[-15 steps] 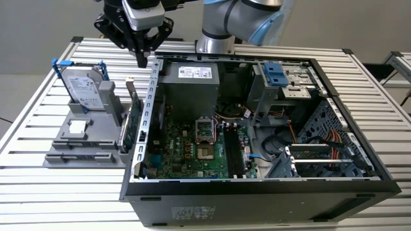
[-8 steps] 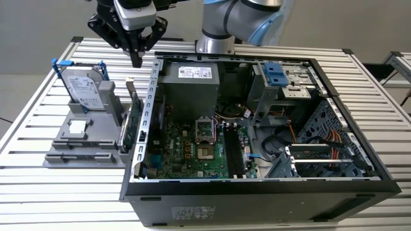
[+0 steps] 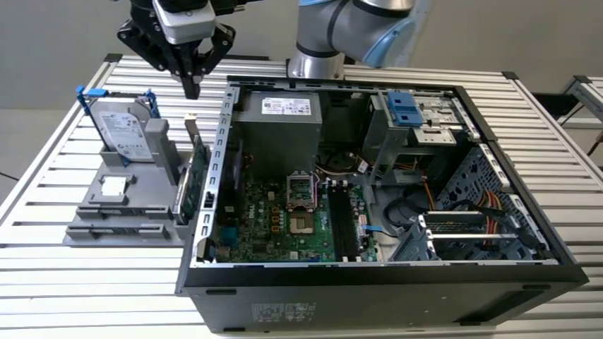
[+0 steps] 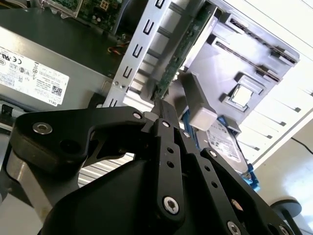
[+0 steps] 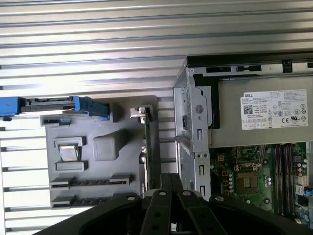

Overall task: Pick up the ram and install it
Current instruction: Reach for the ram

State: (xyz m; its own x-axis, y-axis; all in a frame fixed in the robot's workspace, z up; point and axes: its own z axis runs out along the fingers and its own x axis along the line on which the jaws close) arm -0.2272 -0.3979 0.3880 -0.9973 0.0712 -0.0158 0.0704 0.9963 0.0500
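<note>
Tool (image 3: 191, 90) clenched on nothing, pointing straight down above the grey holder (image 3: 94, 236) on the tabletop (image 3: 56, 282), with open air around it. The case wall (image 3: 224, 141) edge is just beside. Ram (image 5: 90, 182), apparently the dark strip seated in a holder slot, lies well apart.

A robotics lab bench: a slatted aluminium table (image 3: 56, 282) carries an opened computer case (image 3: 377, 304), a grey parts fixture (image 3: 94, 234) on the exterior view's left, and a robot arm (image 3: 315, 42) mounted at its far edge.
</note>
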